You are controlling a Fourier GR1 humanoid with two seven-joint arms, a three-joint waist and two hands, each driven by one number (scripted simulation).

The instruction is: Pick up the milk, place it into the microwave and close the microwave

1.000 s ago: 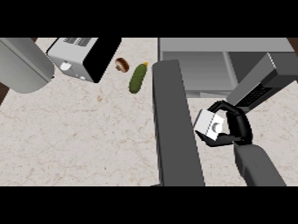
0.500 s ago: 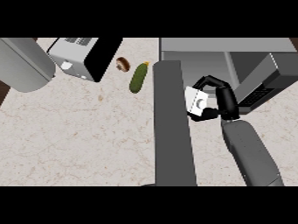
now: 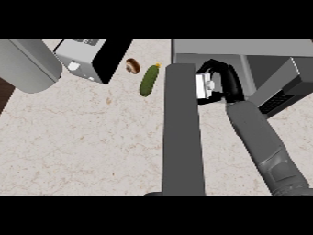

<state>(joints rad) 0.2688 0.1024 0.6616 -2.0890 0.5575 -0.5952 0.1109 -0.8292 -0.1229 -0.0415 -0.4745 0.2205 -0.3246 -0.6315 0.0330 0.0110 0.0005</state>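
My right hand (image 3: 228, 79) is shut on the white milk carton (image 3: 206, 86), fingers curled over its top and side. It holds the carton at the mouth of the grey microwave (image 3: 254, 51) at the upper right, just right of the open door. The microwave door (image 3: 183, 133) stands swung out toward me as a long dark grey panel down the middle of the view. My right forearm (image 3: 260, 142) runs up from the lower right edge. My left hand does not show.
A green cucumber (image 3: 149, 80) and a small brown item (image 3: 133, 65) lie left of the door. A white and black toaster (image 3: 91, 58) stands at the back left, beside a large grey rounded shape (image 3: 16, 64). The beige counter (image 3: 77, 137) spreads left of the door.
My right hand has carried the milk carton away from me, from beside the door's middle up to the microwave's opening. The door has swung a little further open.
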